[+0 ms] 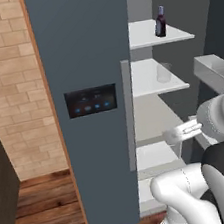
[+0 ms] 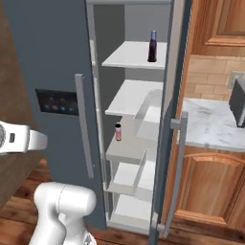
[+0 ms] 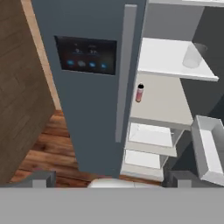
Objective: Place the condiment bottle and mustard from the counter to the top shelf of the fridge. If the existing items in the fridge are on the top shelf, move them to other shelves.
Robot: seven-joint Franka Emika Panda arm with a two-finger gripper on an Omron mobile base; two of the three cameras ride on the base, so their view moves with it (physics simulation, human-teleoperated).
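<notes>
Slim dark maroon condiment bottle w/ pale cap (image 1: 160, 21) already stands upright on the top white flat shelf (image 1: 174, 35) of the tall slate blue-grey fridge (image 1: 84, 62), toward the shelf's open front edge in the left base view. Small clear drinking glass (image 1: 163, 72) sits one shelf down, on the second white shelf (image 1: 145, 84), so top shelf looks free of the old item. A small reddish bottle w/ black cap (image 3: 139, 93) stands on the greyish ledge below that; not part of the job as far as I can tell.

Yellow mustard squeeze bottle: can't place it in these pics. White-grey marbled desk (image 2: 210, 124) w/ brown wood fronts lies right of the open fridge door in the right base view; the stretch visible there carries no yellow bottle.

End effector: two dark finger tips (image 3: 40, 178) at the bottom of the hand view, set wide apart, nothing between them — open, empty.

Key relation: hand looks at the fridge front, low. The desk, where the mustard should be picked up, is off to the robot's right, away from where the hand points. Next move prob. needs a swing or base drive right toward the desk. Bottle's long axis unknown till seen; likely upright.
</notes>
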